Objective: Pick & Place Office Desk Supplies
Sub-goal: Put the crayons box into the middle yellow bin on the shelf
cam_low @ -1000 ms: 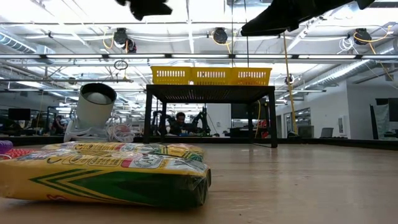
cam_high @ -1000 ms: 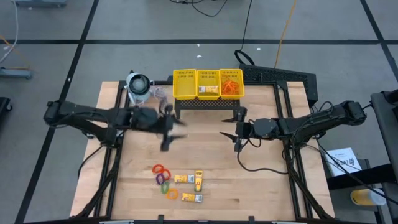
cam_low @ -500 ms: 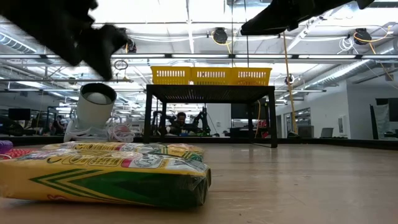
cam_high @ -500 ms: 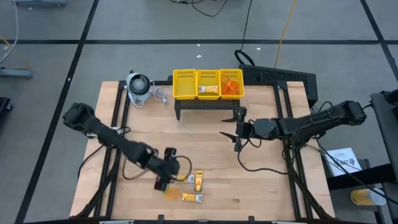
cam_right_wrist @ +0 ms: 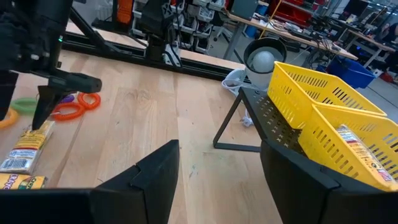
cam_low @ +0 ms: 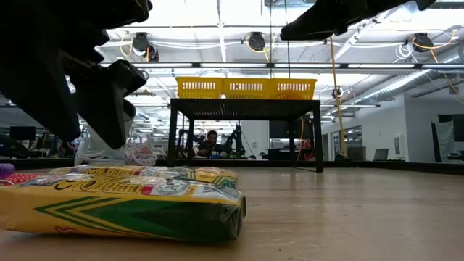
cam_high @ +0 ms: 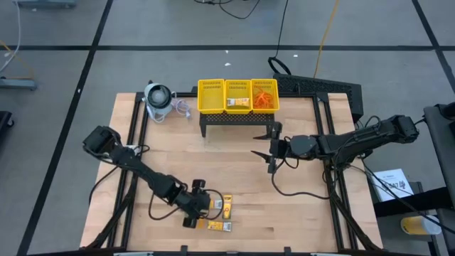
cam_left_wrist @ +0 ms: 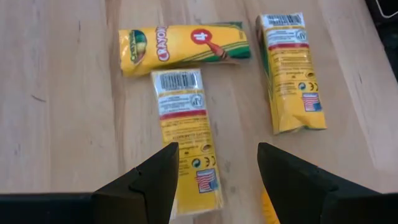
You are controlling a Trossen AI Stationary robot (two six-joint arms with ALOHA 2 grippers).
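Behind the wooden counter point(cam_high: 298, 206) we see a big room with bright ceiling lights and desks far off.

On the counter, the biggest thing is the yellow basket point(cam_high: 237, 96) with three bins. It sits on a small dark stand point(cam_low: 245, 130), well away from our left jaws and a little way past our right jaws. One bin holds orange rubber bands point(cam_high: 264, 94); the middle one holds a yellow packet.

Beside the basket stands a grey-white round device point(cam_high: 158, 98) with a cord.

Our left gripper point(cam_high: 201, 208) hangs low over the near part of the counter. Its jaws are spread apart and hold nothing. Our right gripper point(cam_high: 271, 152) waits in the air near the middle of the counter, just in front of the basket stand. Its jaws are spread wide and they hold nothing too.

Three yellow crayon packets point(cam_left_wrist: 184, 130) lie flat on the wood right under and just ahead of our left jaws. One packet point(cam_left_wrist: 186, 140) runs straight between the two fingers point(cam_left_wrist: 146, 183). A second packet point(cam_left_wrist: 290, 71) lies off to one side of the jaws, apart from the first. The third packet point(cam_left_wrist: 183, 45) lies crosswise past the first one's far end, just beside it.

Smallest are the coloured rings point(cam_right_wrist: 69, 106). Orange and green ones lie on the wood just beside our left jaws, close to the packets.
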